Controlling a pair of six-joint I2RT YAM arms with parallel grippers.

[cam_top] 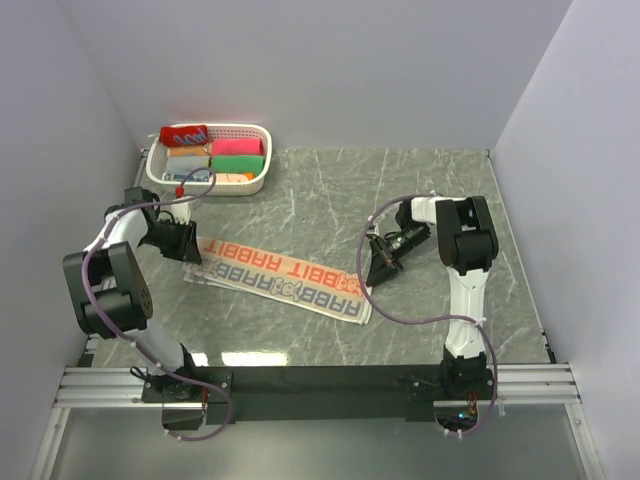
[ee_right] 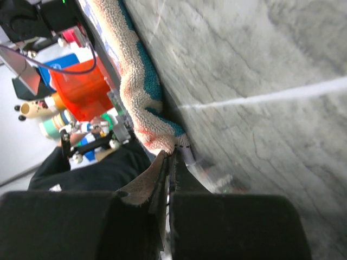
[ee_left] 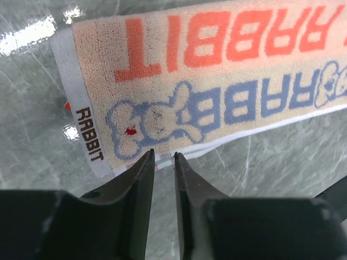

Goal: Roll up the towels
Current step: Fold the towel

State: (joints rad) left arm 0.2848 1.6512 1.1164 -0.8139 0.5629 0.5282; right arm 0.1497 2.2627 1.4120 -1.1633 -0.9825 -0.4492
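Observation:
A long cream towel (cam_top: pixel 285 280) printed with "RABBIT" in orange and blue lies flat across the marble table. My left gripper (cam_top: pixel 190 252) is at its left end. In the left wrist view the towel (ee_left: pixel 217 70) lies just past my gripper (ee_left: pixel 164 156), whose jaws stand a narrow gap apart with only bare table between them. My right gripper (cam_top: pixel 378 268) is at the towel's right end. In the right wrist view it (ee_right: pixel 171 154) is shut on the corner of the towel (ee_right: pixel 138 97), which is lifted slightly there.
A white basket (cam_top: pixel 215 186) stands at the back left holding several rolled towels, among them a red one (cam_top: pixel 185 135), a pink one (cam_top: pixel 237 147) and a green one (cam_top: pixel 237 163). White walls close in the table on three sides.

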